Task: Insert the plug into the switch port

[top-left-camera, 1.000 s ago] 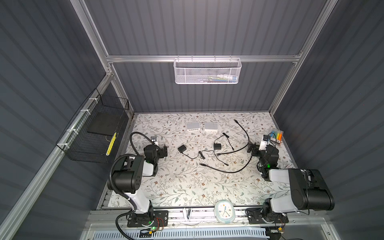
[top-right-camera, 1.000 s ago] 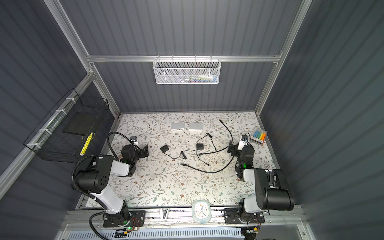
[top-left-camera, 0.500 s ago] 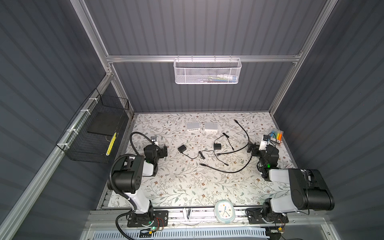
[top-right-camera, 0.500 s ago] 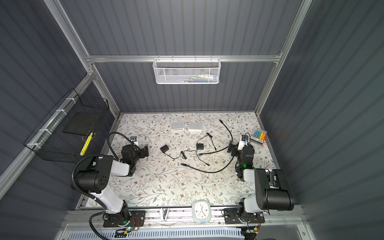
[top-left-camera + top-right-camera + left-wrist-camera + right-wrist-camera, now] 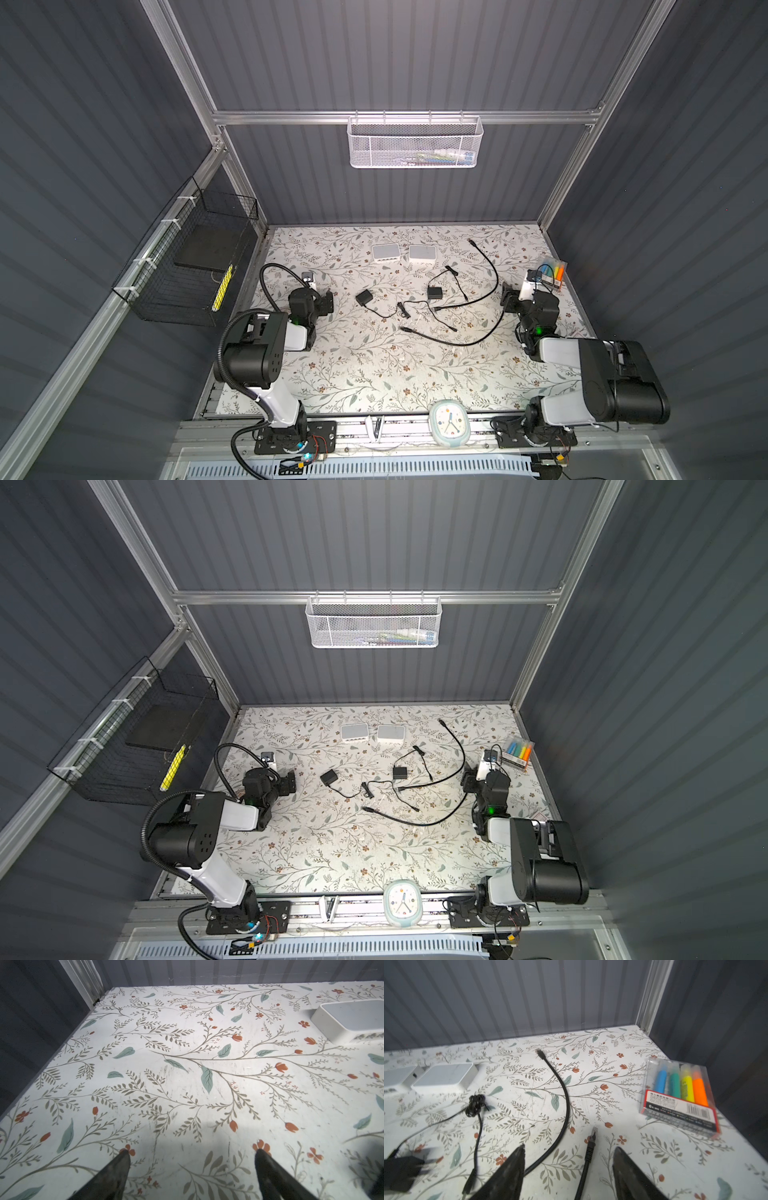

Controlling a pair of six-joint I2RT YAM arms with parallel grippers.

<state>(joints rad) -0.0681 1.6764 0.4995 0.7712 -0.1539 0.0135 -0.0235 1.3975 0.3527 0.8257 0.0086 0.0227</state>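
Observation:
Two white switches (image 5: 385,252) (image 5: 422,252) lie side by side at the back middle of the table; their ports face the front. Black cables sprawl over the middle. One cable's plug (image 5: 592,1136) lies flat on the table between the fingers of my right gripper (image 5: 570,1147), which is open and not touching it. A second cable's plug (image 5: 538,1052) lies further back, to the right of the near switch (image 5: 446,1077). My left gripper (image 5: 192,1152) is open over bare table at the left, with one switch (image 5: 351,1020) off to its side.
Two black power adapters (image 5: 364,298) (image 5: 435,293) with thin leads lie mid-table. A pack of highlighters (image 5: 681,1093) sits by the right wall. A small clock (image 5: 449,428) stands at the front edge. A wire basket (image 5: 195,266) hangs on the left wall.

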